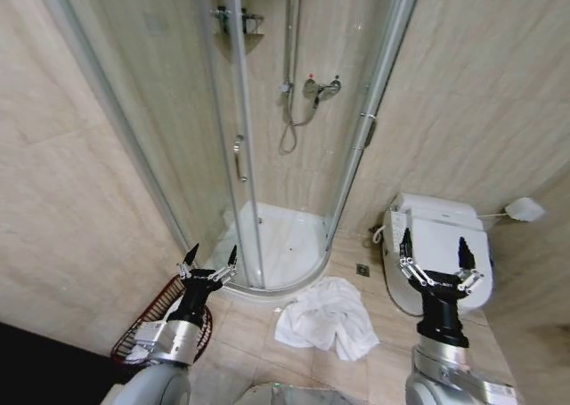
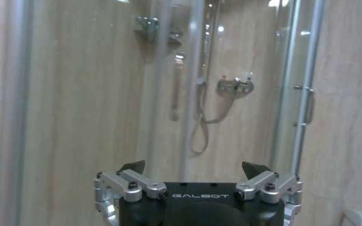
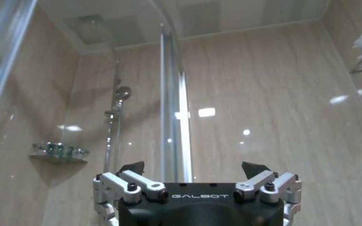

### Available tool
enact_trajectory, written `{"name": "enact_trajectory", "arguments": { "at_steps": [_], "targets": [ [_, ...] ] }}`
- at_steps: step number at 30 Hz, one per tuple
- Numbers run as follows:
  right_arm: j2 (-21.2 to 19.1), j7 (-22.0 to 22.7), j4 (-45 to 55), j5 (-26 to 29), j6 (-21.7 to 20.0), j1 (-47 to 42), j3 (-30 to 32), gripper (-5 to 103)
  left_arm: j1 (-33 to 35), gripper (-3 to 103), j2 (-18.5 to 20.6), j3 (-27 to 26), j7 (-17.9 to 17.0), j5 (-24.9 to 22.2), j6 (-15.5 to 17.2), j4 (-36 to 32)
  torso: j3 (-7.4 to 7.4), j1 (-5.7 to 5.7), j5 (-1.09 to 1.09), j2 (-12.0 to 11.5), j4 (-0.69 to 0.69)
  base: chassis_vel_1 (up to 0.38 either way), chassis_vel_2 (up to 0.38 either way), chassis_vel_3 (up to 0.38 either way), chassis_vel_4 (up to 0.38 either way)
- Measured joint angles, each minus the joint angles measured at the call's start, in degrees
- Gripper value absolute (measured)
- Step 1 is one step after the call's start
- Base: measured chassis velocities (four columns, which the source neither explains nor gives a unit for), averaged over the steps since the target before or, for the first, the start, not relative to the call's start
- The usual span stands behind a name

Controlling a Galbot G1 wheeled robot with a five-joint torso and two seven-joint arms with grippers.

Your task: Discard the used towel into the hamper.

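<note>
Pointing upward, left gripper [image 1: 210,256] above hamper [image 1: 151,320], right gripper [image 1: 434,249], jaws spread, empty

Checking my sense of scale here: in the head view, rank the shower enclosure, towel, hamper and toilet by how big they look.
1. Shower enclosure, by far.
2. Toilet.
3. Towel.
4. Hamper, though the left gripper and its arm hide part of it.

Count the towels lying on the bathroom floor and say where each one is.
1: a white towel lies crumpled on the floor tiles between the shower tray and the toilet. Others may be hidden.
</note>
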Motion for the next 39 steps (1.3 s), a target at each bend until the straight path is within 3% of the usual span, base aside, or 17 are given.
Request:
{"name": "enact_trajectory", "arguments": {
  "at_steps": [14, 19, 24, 39],
  "targets": [
    [-0.2, -0.67, 0.18, 1.26, 2.7, -0.96, 0.75, 100, 0.0, 100, -0.02, 0.01, 0.03, 0.0, 0.0, 0.0, 0.0, 0.01, 0.03, 0.0, 0.01, -0.171, -0.195, 0.198, 0.165],
    [0.01, -0.54, -0.22, 1.28, 3.38, -1.62, 1.1, 100, 0.0, 100, 0.02, -0.03, 0.0, 0.0, 0.0, 0.0, 0.0, -0.02, -0.03, 0.0, 0.01, 0.074, 0.037, -0.042, -0.01],
    [-0.04, -4.5, -0.2, 3.13, 4.82, -2.12, 0.96, 100, 0.0, 100, 0.02, -0.02, -0.01, 0.0, 0.0, 0.0, -0.18, -0.15, 0.01, -0.33, 0.01, 0.01, 0.013, -0.062, -0.04],
    [-0.41, -2.48, 0.4, 3.17, 4.3, -2.57, 1.26, 100, 0.0, 100, 0.01, 0.0, -0.01, 0.0, 0.0, 0.0, -0.76, -0.66, 0.01, -1.43, 0.01, -0.075, -0.056, -0.052, -0.057]
  ]
}}
